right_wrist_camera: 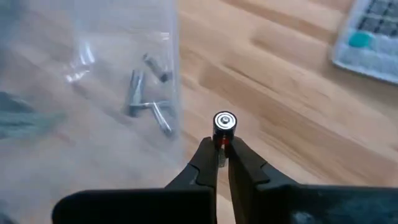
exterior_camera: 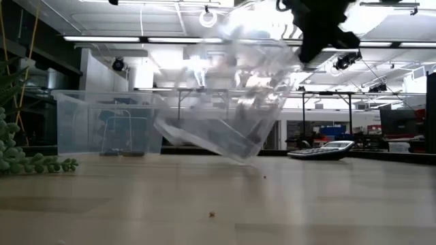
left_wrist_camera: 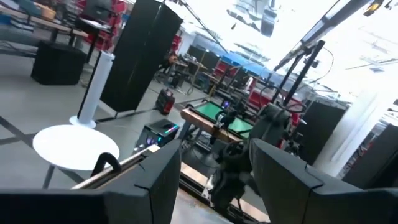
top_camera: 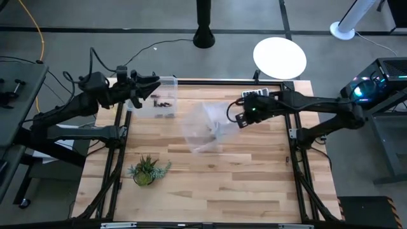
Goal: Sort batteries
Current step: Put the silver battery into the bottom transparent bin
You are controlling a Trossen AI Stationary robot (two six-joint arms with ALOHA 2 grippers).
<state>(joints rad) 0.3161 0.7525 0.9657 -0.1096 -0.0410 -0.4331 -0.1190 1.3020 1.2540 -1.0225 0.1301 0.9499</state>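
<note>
At the table's far left corner, the left gripper (top_camera: 154,87) hangs over the rim of a clear bin (top_camera: 166,81) with its jaws parted and nothing between them; small dark batteries (top_camera: 163,102) lie on that bin's floor. Toward the near left edge stands a small potted plant (top_camera: 146,170), with bare wood all around it. Mid-table, a second clear container (top_camera: 206,127) shows blurred and tilted, one edge down on the wood in the low view, with several silvery batteries (right_wrist_camera: 148,99) loose inside it. Just right of it, the right gripper (top_camera: 240,119) has its jaws pinched tight on one battery (right_wrist_camera: 224,124), which stands end-on between the fingertips above the wood. Behind that arm, a grey calculator (top_camera: 254,93) lies by the far edge. Most of the near half of the table is open board.
</note>
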